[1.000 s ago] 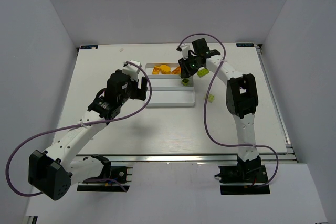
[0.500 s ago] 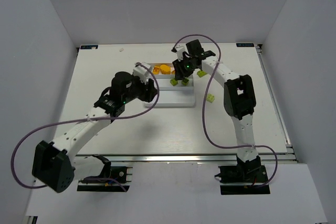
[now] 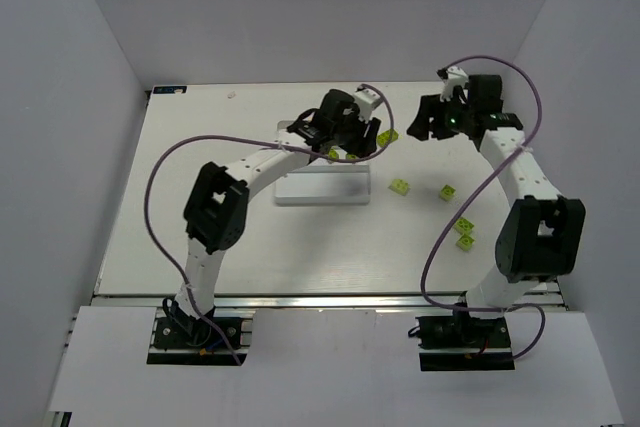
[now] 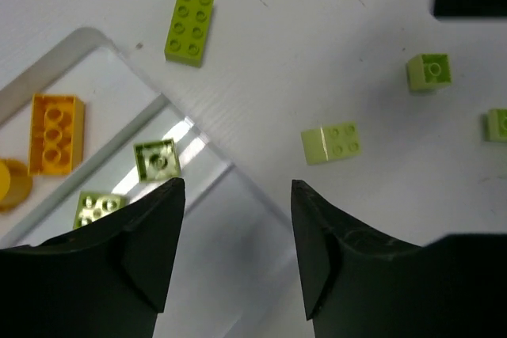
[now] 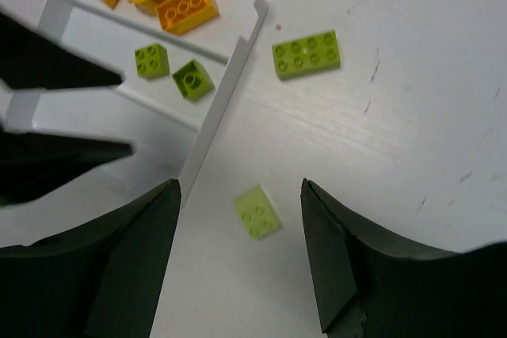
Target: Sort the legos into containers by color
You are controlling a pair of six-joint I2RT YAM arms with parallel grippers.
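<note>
Top view: a white tray [image 3: 320, 192] sat on the table [image 3: 300, 247], loose green legos [image 3: 400, 186] to its right.

Left wrist: the left end effector [image 4: 236, 195] gaped empty over the tray's corner.

Right wrist: the right end effector [image 5: 239, 195] stood wide and empty (orange bricks [image 5: 186, 7] and green bricks [image 5: 192, 79] lay in neighbouring compartments).

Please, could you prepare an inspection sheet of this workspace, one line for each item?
Surface: white table, faint dark marks only.
Job's things: white tray; orange bricks in one outer compartment, two green bricks in the middle one; five loose green bricks on the table to the right of it.
Clutter: nothing seen.
Grippers: left gripper open above the tray's corner, empty; right gripper open above the table, empty.
Cables: one purple cable loops along each arm.
Surroundings: plain grey walls on three sides; metal rail at the near edge.
</note>
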